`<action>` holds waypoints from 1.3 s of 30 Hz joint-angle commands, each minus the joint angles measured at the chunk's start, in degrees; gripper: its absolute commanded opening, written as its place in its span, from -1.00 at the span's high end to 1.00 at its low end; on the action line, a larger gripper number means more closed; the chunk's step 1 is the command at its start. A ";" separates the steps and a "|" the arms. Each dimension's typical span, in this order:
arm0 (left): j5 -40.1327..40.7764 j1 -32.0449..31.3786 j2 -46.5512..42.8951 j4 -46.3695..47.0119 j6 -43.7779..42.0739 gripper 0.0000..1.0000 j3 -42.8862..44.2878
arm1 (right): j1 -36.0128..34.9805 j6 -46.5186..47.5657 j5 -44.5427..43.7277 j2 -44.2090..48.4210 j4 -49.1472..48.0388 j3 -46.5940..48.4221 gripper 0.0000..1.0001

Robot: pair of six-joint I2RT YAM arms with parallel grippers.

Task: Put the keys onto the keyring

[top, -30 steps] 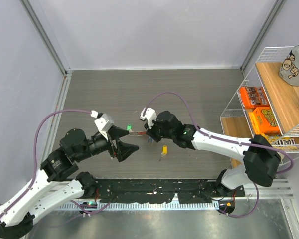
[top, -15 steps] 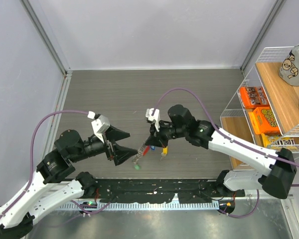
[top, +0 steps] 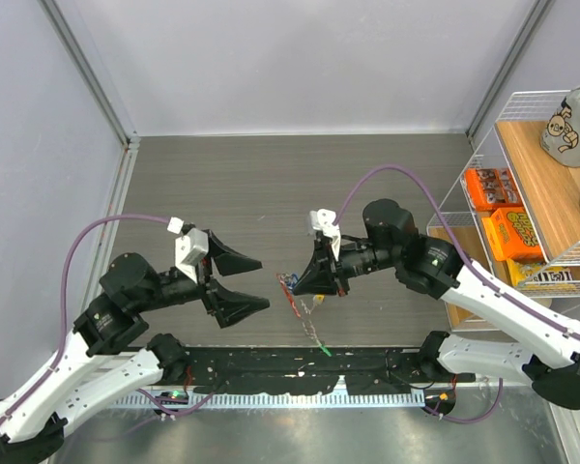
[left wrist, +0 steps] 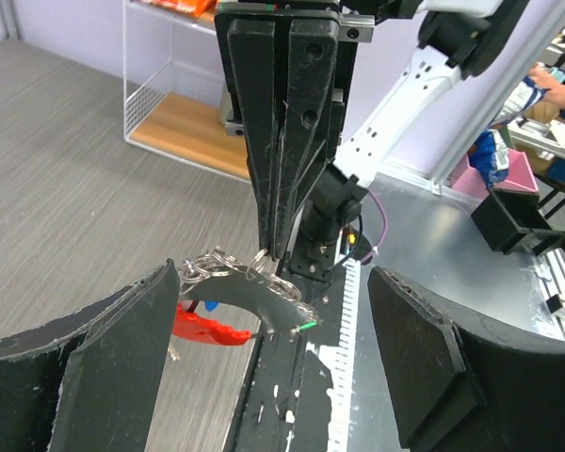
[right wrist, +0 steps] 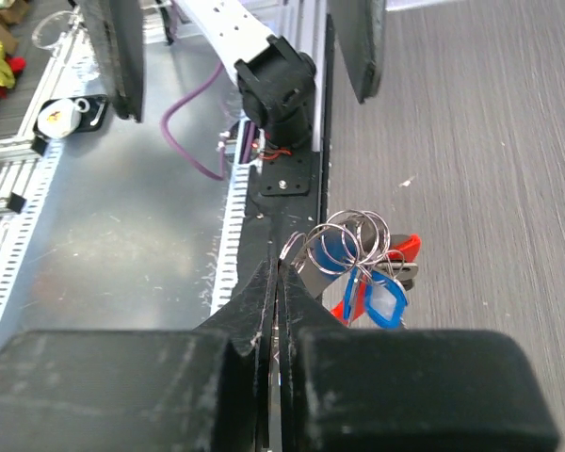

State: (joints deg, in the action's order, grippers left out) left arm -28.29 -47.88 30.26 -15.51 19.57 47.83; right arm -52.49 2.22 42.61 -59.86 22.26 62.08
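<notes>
Two grippers face each other over the near part of the table point(top: 222, 193), just beyond the black base plate point(top: 271, 367) that runs along its near edge. Nearest of the task's things is a green tag point(top: 325, 351), which in the top view lies over that plate at the loose end of a thin chain point(left wrist: 217, 268). The chain is silvery, made of small curled links, and runs up and left from the tag to the right gripper point(top: 298, 283). The right gripper's jaws are pressed together, and their tips pinch the keyring point(left wrist: 262, 262), a fine wire loop at the head of the chain. The keys point(top: 292, 290) bunch just below those tips. The right wrist view shows several overlapping bright rings point(right wrist: 348, 240) with a blue tag point(right wrist: 381, 306) hanging under them and a red tag point(right wrist: 405, 250) behind. From the left wrist view the red tag pokes out beneath the chain. The bunch hangs clear of the table. The left gripper point(top: 263, 284) sits just left of the bunch with its jaws spread wide. It holds nothing, and its fingers point(left wrist: 104, 377) frame the right gripper's tips without touching them. A wire rack point(top: 464, 208) stands at the table's right edge, holding orange boxes point(top: 493, 188).
</notes>
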 commanded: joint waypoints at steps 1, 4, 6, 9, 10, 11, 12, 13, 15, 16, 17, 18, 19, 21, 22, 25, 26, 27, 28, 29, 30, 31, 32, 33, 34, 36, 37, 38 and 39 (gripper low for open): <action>-5.01 0.15 1.20 8.73 0.82 -0.75 -0.63 | 0.02 -2.13 5.64 2.46 -1.34 4.62 0.89; -6.86 0.24 2.34 11.46 1.34 -0.71 -0.99 | 0.11 -5.63 6.78 3.08 -2.48 5.33 0.89; -7.74 0.15 3.22 13.04 1.87 -0.68 -1.08 | 0.11 -7.56 7.74 3.43 -4.49 5.07 0.89; -9.06 0.24 4.45 14.45 2.92 -0.60 -0.81 | -0.07 -9.42 8.36 3.96 -7.14 4.54 0.89; -9.32 0.24 4.72 14.89 3.19 -0.58 -0.73 | -0.07 -10.12 8.63 4.22 -8.36 4.36 0.89; -9.50 0.15 4.81 15.15 3.28 -0.57 -0.72 | -0.24 -10.30 8.72 4.31 -8.72 4.27 0.89; -9.50 0.15 4.81 15.16 3.37 -0.55 -0.72 | -0.16 -10.48 9.07 4.40 -9.34 4.27 0.89; -9.59 0.15 4.98 15.16 3.28 -0.53 -0.72 | -0.24 -10.65 9.16 4.48 -9.60 4.27 0.88; -10.20 0.15 5.16 16.64 3.28 -0.50 -0.81 | -0.33 -11.44 10.12 4.40 -10.92 4.27 0.89; -10.46 0.15 5.33 17.00 3.37 -0.48 -0.99 | -0.33 -12.06 10.73 4.40 -11.97 4.36 0.89; -10.90 0.15 5.51 17.35 3.54 -0.47 -0.99 | -0.42 -12.32 11.09 4.31 -12.76 4.45 0.89; -11.34 0.15 5.68 17.96 3.80 -0.46 -1.16 | -0.42 -12.67 11.27 4.05 -12.94 4.71 0.89; -11.78 0.15 5.86 18.66 4.07 -0.44 -1.25 | -0.51 -12.76 11.53 4.04 -13.21 4.97 0.88; -12.66 0.15 6.12 20.33 4.59 -0.40 -1.60 | -0.60 -13.20 11.97 3.52 -13.73 5.50 0.88; -13.19 0.15 6.30 21.65 5.03 -0.39 -1.78 | -0.60 -13.38 12.06 3.60 -14.00 5.68 0.89; -14.51 0.15 7.18 23.24 5.83 -0.31 -1.87 | -0.68 -13.99 12.49 2.99 -14.96 6.21 0.88; -14.68 0.15 7.35 23.42 6.00 -0.31 -1.87 | -0.86 -14.08 12.50 2.99 -15.05 6.47 0.89; -14.68 0.15 7.53 23.50 6.00 -0.30 -1.87 | -0.95 -14.08 12.58 2.82 -15.23 6.64 0.89; -14.77 0.15 7.71 23.59 6.00 -0.29 -1.87 | -1.30 -14.08 12.67 2.73 -15.23 7.17 0.89; -14.77 0.15 7.79 23.68 6.00 -0.29 -1.87 | -1.30 -14.00 12.85 2.64 -15.23 7.43 0.89; -14.86 0.15 7.88 23.77 6.09 -0.28 -1.95 | -1.47 -14.00 12.85 2.55 -15.14 7.61 0.89; -14.86 0.15 7.88 23.94 6.18 -0.28 -2.04 | -1.65 -13.91 12.85 2.38 -15.14 7.70 0.88; -14.86 0.15 7.80 24.03 6.09 -0.27 -2.13 | -1.65 -13.82 12.85 2.29 -15.06 7.96 0.89; -14.77 0.15 7.88 23.95 6.18 -0.27 -2.13 | -1.65 -13.65 12.85 2.03 -14.88 8.14 0.89; -14.69 0.15 7.62 23.77 6.09 -0.27 -2.13 | -1.83 -13.56 12.67 2.02 -14.70 8.40 0.88; -13.90 0.15 7.18 22.81 5.74 -0.28 -1.87 | -2.00 -12.25 12.06 1.85 -13.21 9.02 0.88; -13.28 0.15 6.92 21.85 5.22 -0.30 -1.69 | -2.18 -11.11 11.10 1.76 -11.21 9.71 0.89; -12.67 0.15 6.48 21.05 4.86 -0.33 -1.52 | -2.35 -10.14 10.74 1.76 -10.14 9.98 0.89; -12.05 0.15 5.96 19.91 4.34 -0.37 -1.25 | -2.35 -9.26 10.39 1.67 -8.91 10.25 0.89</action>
State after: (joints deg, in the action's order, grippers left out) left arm -41.74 -47.88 37.87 4.86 25.06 45.93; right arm -54.26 -10.20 54.04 -58.30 12.19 68.34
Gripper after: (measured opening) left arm 0.653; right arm 0.062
